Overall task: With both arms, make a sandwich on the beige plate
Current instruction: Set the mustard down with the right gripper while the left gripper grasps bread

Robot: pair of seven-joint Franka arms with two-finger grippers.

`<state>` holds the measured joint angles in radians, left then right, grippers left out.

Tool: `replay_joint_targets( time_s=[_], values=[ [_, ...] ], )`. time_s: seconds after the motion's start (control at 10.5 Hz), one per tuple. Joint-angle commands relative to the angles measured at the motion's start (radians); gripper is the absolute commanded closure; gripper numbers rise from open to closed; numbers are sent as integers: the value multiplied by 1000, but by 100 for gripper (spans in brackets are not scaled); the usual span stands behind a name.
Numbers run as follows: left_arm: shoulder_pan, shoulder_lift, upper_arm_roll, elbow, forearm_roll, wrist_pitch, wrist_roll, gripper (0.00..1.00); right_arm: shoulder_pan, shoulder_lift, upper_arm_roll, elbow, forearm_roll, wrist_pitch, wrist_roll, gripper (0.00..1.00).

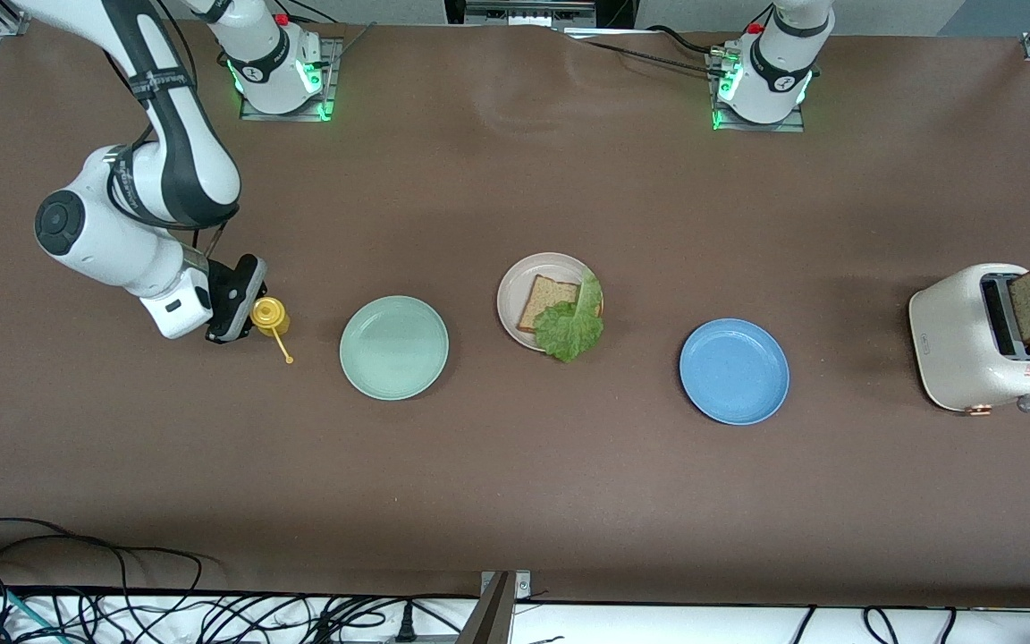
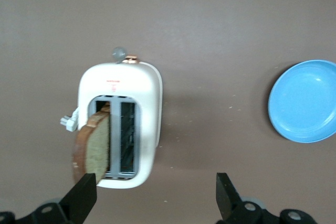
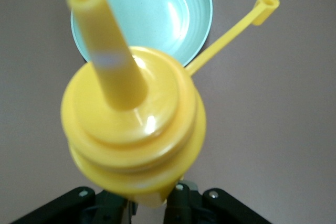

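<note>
The second slice of bread [image 2: 93,148] is seen standing half out of the toaster [image 1: 984,338] at the table's left-arm end, flat faces upright; the left gripper [image 2: 156,192] is spread wide, one finger by the slice, nothing clamped. Plate [image 1: 515,295] w/ bread and lettuce [image 1: 570,324] sits mid-table. Right gripper [image 1: 233,300] is clenched on a yellow bottle [image 1: 269,315] nr the right-arm end. Left arm's body is cut off in the front view.

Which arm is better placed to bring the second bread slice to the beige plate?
Left. Its claw hangs open over the toaster at the bread slice; the right claw grips the yellow bottle.
</note>
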<state>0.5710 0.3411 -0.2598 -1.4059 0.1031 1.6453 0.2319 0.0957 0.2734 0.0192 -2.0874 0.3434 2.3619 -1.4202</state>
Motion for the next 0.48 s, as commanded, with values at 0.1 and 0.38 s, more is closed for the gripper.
replay_joint_targets(
  time_s=[0.1,0.38],
  values=[
    [78,48,-15,-18,29,45,73,0,-53,76,18,-8,231,59,-294,100],
    [127,85,-15,-50,30,97,115,0,-68,121,15,-6,356,60,-455,100]
  ],
)
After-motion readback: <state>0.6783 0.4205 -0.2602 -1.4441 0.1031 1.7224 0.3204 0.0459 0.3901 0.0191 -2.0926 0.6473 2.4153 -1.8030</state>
